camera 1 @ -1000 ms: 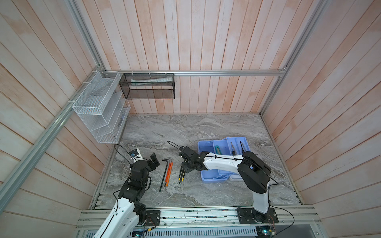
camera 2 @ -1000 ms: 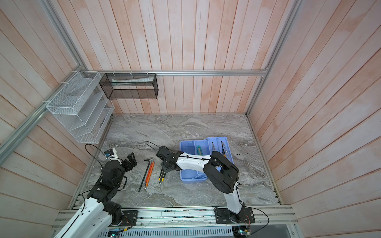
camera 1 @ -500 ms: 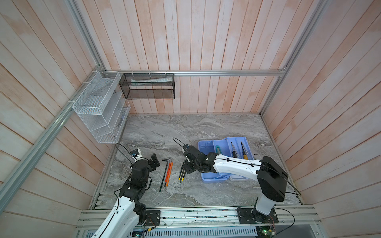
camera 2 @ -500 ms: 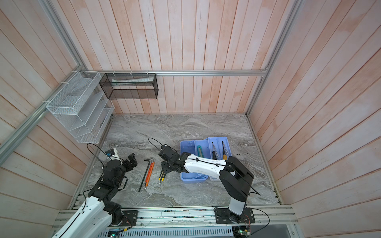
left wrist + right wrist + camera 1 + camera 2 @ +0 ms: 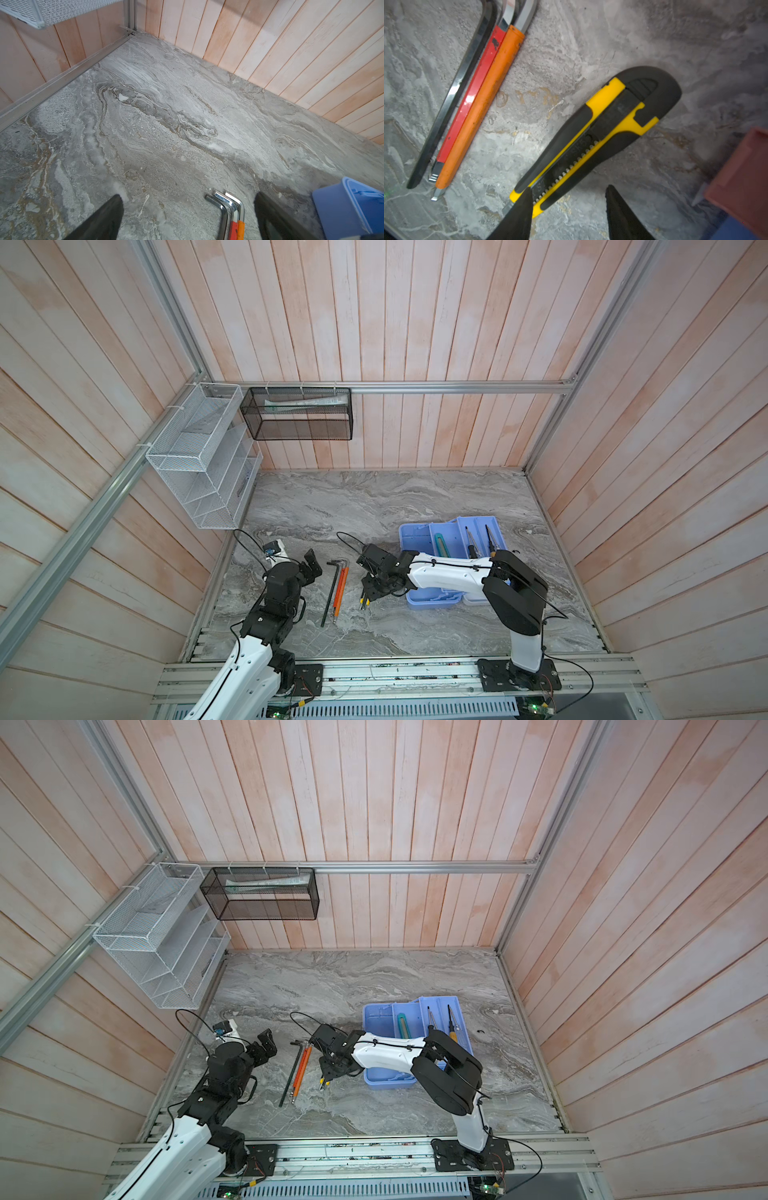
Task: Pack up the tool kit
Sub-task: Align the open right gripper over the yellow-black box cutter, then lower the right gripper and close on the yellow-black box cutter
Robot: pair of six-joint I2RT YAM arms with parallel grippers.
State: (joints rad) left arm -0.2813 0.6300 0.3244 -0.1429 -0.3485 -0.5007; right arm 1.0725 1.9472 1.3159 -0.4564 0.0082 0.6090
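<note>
The right gripper (image 5: 568, 192) is seen low over the table, its black fingers (image 5: 618, 218) parted and nothing clamped between them. One fingertip is overlapped with the blade end of a yellow-and-black plastic utility knife (image 5: 593, 133), though whether it touches cannot be told. The knife is laid flat on the grey marbled tabletop (image 5: 374, 497), near the front and a little left of the middle. Just to its left, three L-shaped steel hex keys (image 5: 475, 97) are laid side by side and touching: one bare and dark, one sleeved in red, one sleeved in orange. Further left, the left gripper (image 5: 187, 195) is found with its fingers spread wide and empty, and the bent ends of the hex keys are framed between them in the left wrist view. To the right of the knife, the open light blue rounded plastic box of the tool kit (image 5: 409, 531) is set on the table, crossed by the right arm. In it a teal utility knife (image 5: 439, 545) is lodged in a narrow compartment, and two screwdrivers (image 5: 471, 551) are laid in a light blue tray (image 5: 496, 526) at its far right. A white wire mesh basket (image 5: 195, 456) is hung on the left wall and a black mesh basket (image 5: 297, 418) on the far wall.
</note>
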